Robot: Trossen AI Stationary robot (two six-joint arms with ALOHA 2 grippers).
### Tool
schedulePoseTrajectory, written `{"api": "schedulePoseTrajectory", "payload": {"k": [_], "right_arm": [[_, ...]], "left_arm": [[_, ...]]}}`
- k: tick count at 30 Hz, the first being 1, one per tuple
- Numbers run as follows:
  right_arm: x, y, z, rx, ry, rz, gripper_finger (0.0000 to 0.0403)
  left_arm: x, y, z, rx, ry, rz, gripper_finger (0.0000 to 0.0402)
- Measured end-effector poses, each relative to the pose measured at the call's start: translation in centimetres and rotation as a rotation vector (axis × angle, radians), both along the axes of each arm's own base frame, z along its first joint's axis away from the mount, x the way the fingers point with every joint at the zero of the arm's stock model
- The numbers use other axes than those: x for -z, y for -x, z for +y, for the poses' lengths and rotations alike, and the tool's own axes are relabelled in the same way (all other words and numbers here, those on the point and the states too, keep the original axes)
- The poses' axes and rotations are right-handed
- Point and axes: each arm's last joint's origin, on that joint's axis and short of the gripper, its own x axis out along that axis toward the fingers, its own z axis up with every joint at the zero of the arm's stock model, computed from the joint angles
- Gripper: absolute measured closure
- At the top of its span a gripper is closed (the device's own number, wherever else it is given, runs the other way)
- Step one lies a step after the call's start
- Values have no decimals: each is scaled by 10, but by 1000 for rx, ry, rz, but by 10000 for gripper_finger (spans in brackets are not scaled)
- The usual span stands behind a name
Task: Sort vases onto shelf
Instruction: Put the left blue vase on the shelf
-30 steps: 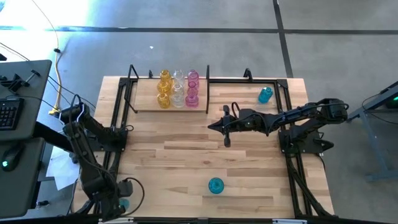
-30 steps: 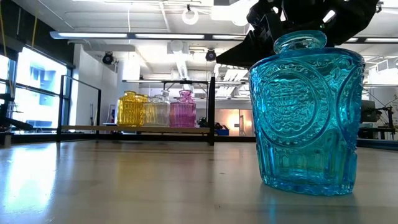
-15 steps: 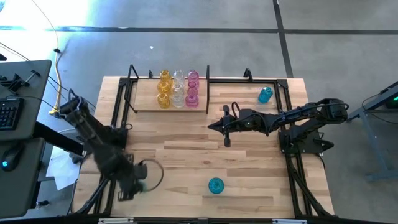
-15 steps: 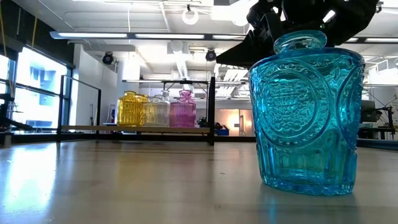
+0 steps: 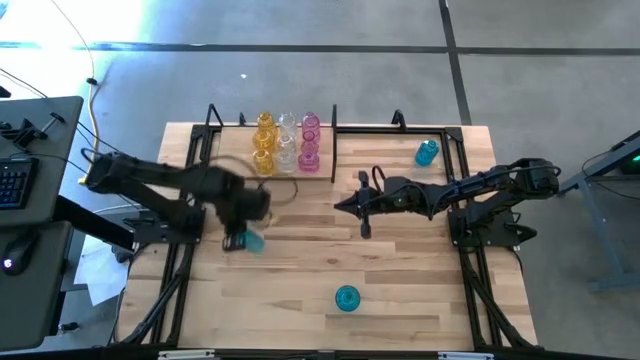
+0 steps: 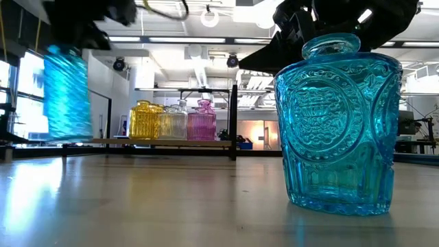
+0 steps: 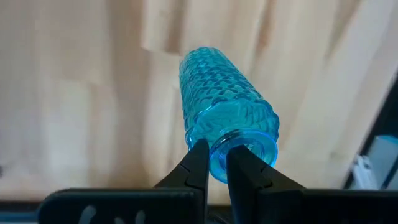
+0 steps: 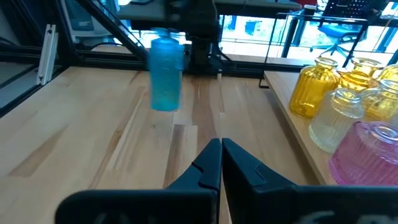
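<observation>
- My left gripper (image 7: 213, 163) is clamped on the rim of a ribbed teal vase (image 7: 221, 117), which hangs neck-up, long axis vertical, above the table (image 5: 300, 260) toward its left edge.
- My right gripper (image 8: 221, 163) hovers mid-table with its fingers pressed together, holding nothing.
- On the shelf (image 5: 225, 160) at the table's far edge stand amber vases (image 5: 263, 146), clear vases (image 5: 286, 145) and pink vases (image 5: 309, 142), upright in touching rows.
- Another teal vase (image 5: 347, 298) stands upright near the front edge; a third (image 5: 427, 152) stands near the far right corner.
- Nothing lies between the held vase and the shelf.
- I read no labels or writing.
</observation>
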Motion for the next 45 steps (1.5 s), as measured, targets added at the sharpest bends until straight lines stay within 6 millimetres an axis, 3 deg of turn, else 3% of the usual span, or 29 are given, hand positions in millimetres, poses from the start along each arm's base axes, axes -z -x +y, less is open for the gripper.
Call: {"api": "schedulePoseTrajectory", "payload": {"k": [7, 13, 19, 31, 45], "right_arm": [[0, 0, 3, -1, 2, -1, 402], [0, 0, 3, -1, -1, 0, 402], [0, 0, 3, 1, -8, 0, 402], [0, 0, 3, 1, -9, 1, 402], [0, 0, 3, 2, -9, 1, 402]], "left_arm": [[14, -8, 63, -57, -13, 78, 382], [32, -14, 86, -49, -41, 185, 382], [38, -19, 89, -23, -27, 213, 376], [37, -15, 88, -40, -30, 241, 298], [36, -10, 88, -28, -76, 301, 287]]}}
